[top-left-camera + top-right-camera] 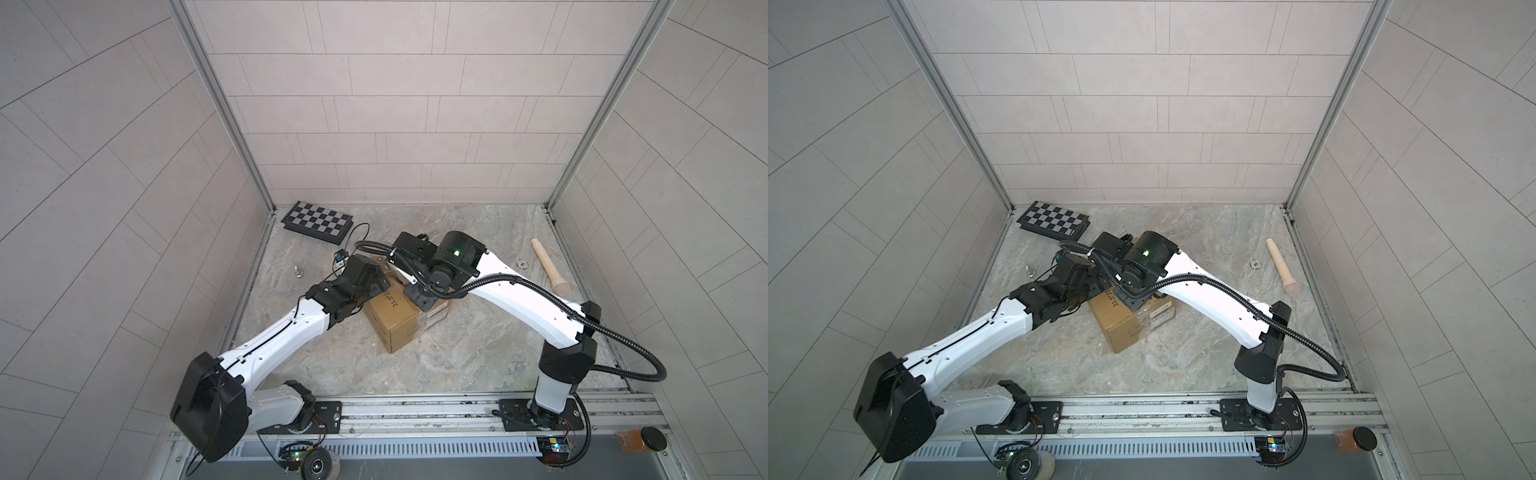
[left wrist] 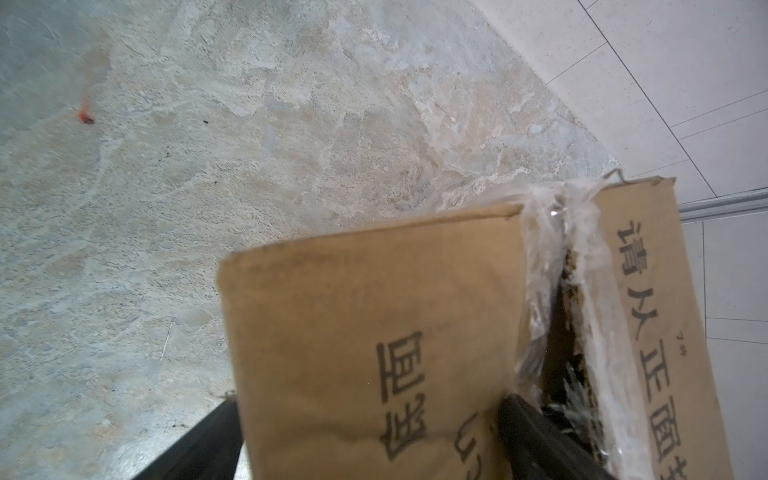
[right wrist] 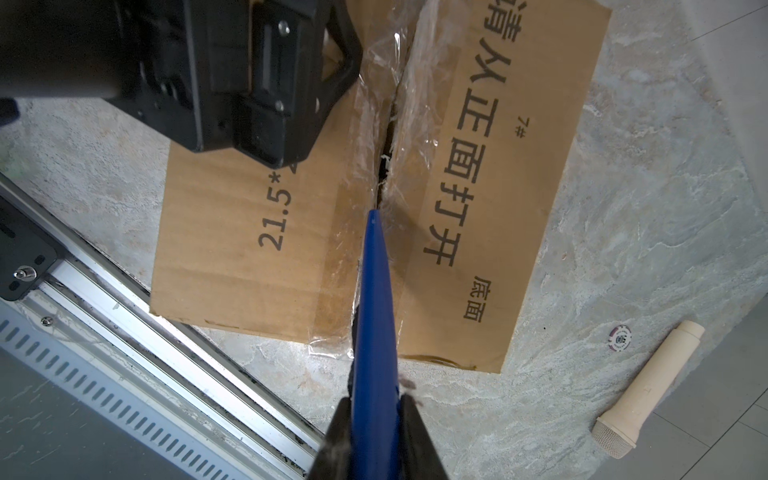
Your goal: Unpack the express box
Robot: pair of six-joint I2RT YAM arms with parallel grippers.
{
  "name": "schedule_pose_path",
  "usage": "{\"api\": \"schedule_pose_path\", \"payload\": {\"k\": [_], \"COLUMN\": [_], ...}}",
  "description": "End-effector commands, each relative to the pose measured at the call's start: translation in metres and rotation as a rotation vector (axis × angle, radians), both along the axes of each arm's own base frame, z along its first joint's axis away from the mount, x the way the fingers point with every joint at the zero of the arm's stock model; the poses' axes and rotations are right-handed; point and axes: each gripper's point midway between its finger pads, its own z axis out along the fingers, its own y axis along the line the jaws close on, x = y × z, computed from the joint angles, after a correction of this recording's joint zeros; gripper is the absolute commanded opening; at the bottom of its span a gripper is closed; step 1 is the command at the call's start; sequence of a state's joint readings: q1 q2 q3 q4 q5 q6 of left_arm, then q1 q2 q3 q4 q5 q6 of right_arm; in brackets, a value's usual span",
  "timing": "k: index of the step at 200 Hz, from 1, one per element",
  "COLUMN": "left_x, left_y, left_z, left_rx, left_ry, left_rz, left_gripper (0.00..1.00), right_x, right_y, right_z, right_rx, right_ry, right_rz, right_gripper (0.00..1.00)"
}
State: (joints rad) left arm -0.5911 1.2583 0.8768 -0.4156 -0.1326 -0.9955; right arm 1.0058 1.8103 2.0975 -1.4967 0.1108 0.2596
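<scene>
The express box (image 1: pixel 399 328) (image 1: pixel 1121 328), a brown carton with black print, stands mid-table under both wrists. Its taped top seam (image 3: pixel 388 137) is split open into a dark gap, with torn clear tape along it. My right gripper (image 3: pixel 374 411) (image 1: pixel 419 299) is shut on a blue pointed tool (image 3: pixel 374 311), and the tool's tip rests at the seam. My left gripper (image 2: pixel 365 415) (image 1: pixel 370 282) is open wide and straddles one top flap (image 2: pixel 374 332). One of its fingers (image 2: pixel 536 432) sits at the seam gap; the other (image 2: pixel 199 444) is beyond the flap's outer edge.
A chequered board (image 1: pixel 318 222) lies at the back left, with a small metal piece (image 1: pixel 298 271) nearer. A cream handle-shaped object (image 1: pixel 550 266) and a poker chip (image 1: pixel 521 262) lie right of the box. An aluminium rail (image 1: pixel 415 409) runs along the front edge.
</scene>
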Motion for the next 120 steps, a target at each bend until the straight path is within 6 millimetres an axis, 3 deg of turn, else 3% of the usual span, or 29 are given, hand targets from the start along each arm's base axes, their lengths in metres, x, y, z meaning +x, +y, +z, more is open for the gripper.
{"api": "schedule_pose_path", "payload": {"k": [1, 38, 64, 120], "left_x": [-0.060, -0.057, -0.056, -0.055], "left_y": [0.054, 0.052, 0.051, 0.055], "left_z": [-0.083, -0.078, -0.077, -0.083], "left_rx": [0.295, 0.279, 0.276, 0.293], "left_ry": [0.342, 0.322, 0.316, 0.326], "left_rz": [0.002, 0.001, -0.004, 0.000], "left_gripper": [0.98, 0.98, 0.98, 0.98], "right_x": [-0.062, -0.042, -0.039, -0.065], "right_y": [-0.040, -0.006, 0.003, -0.039], "right_z": [-0.003, -0.010, -0.014, 0.001], "right_rx": [-0.140, -0.102, -0.092, -0.119], "right_ry": [0.227, 0.197, 0.202, 0.227], "right_rz": [0.070, 0.102, 0.107, 0.066], "right_gripper": [0.00, 0.00, 0.00, 0.00]}}
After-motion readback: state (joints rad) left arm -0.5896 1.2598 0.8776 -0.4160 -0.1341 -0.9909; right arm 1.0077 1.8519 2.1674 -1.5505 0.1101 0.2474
